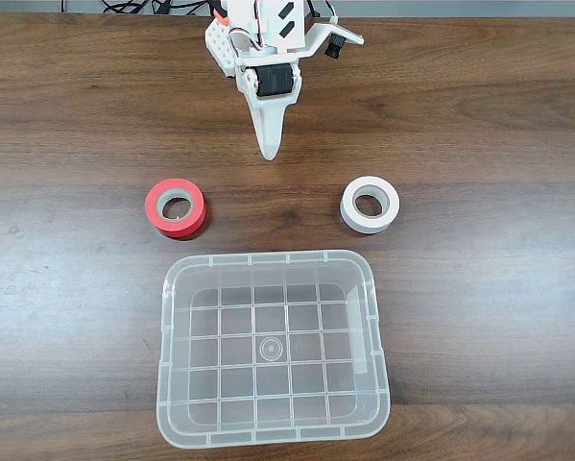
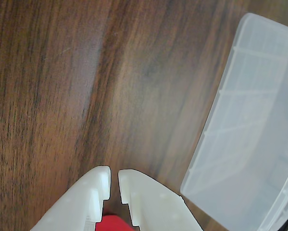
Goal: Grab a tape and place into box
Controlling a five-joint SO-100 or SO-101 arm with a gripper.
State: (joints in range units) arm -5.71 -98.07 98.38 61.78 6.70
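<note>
On the worktop (image 1: 479, 115) in the fixed view, red tape (image 1: 176, 207) lies flat, hole up, down-left of the claw (image 1: 268, 152); white tape roll (image 1: 370, 205) sits down-right. Claw empty, tips nearly pressed together, hanging between both rolls. Box (image 1: 268, 264) below, nothing inside. Wrist view adds claw (image 2: 114, 180) tip gap, a red sliver underneath (image 2: 114, 224), and box corner (image 2: 220, 159).

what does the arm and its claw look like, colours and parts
The arm is white plastic with black motor blocks and a small black camera mounted at its side. The claw is white too, tapering to a point in the fixed view; the wrist view shows two smooth white fingers with notched inner edges.
</note>
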